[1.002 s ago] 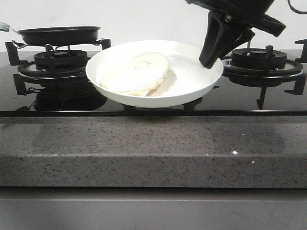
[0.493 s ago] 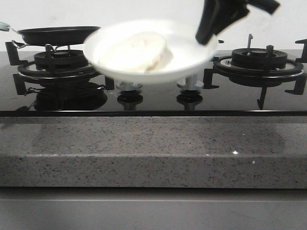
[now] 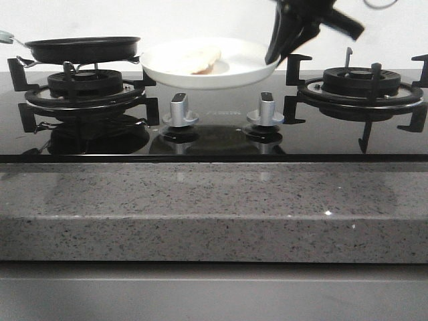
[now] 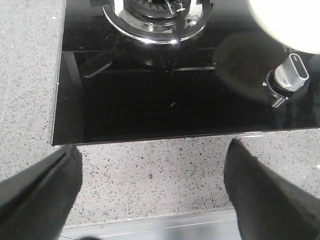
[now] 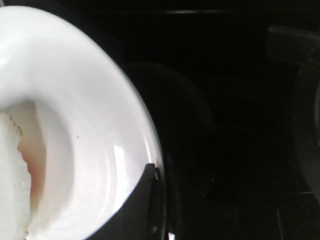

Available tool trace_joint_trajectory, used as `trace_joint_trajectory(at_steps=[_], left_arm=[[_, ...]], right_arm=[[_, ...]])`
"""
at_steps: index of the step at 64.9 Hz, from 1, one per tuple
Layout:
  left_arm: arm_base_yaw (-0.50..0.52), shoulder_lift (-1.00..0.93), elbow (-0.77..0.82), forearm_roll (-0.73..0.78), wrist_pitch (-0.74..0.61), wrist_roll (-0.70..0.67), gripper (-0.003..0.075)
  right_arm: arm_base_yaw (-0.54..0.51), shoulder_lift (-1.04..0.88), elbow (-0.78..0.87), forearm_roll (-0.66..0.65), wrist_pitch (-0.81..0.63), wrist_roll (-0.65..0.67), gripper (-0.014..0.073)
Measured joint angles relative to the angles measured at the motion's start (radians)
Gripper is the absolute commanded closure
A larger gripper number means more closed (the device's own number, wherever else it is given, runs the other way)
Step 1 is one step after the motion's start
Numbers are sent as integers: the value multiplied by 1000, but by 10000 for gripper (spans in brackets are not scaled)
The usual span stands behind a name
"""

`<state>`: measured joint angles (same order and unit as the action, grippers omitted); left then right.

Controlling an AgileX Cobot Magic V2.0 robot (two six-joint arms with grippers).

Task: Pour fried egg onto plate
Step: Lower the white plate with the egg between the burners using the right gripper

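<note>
Right gripper (image 3: 277, 53) pinches the rim of the glossy white round plate (image 3: 234, 70), held in the air above the two silver stove knobs (image 3: 179, 110).
You have the pale cream floppy fried egg (image 3: 197, 59) already lying on the plate, on its side nearer the black frying pan (image 3: 83, 48). Treat the egg as light, soft and likely to slide on the glaze; keep the stiff, breakable plate level and hold its rim. Left gripper (image 4: 150, 195) hangs with its jaws apart, holding nothing.
</note>
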<state>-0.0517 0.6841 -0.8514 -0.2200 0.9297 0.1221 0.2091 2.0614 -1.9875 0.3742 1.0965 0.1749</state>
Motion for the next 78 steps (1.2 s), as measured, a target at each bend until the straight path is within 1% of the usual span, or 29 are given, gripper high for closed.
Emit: trace_joint_trajectory(at_steps=[8,11,18,23,26,41,55,64,70,78], left_arm=[[0,0,0,0,0,0,155],[0,0,0,0,0,0,155],[0,0,0,0,0,0,155],[0,0,0,0,0,0,155],[0,0,0,0,0,0,155],[0,0,0,0,0,0,155],[0,0,0,0,0,0,155],[0,0,0,0,0,0,155],[0,0,0,0,0,0,155],[0,0,0,0,-2,0,155]], right_arm=[[-6,45,-13,-2,6,47,643],[-8,53,-14,-4,14,54,606],[-8,64,-14,-6,25,59,476],[-8,64,-14,-6,25,60,406],[-8,64,-17,-6,25,62,386],[-8,39,-19,-5,18,62,386],[-8,-70,-20,-13,45,62,386],[-8,-174,-21,-81,121,45,393],[-6,-252,-19,-129,147,32,393],[2,-380,61,-169,149,23,393]])
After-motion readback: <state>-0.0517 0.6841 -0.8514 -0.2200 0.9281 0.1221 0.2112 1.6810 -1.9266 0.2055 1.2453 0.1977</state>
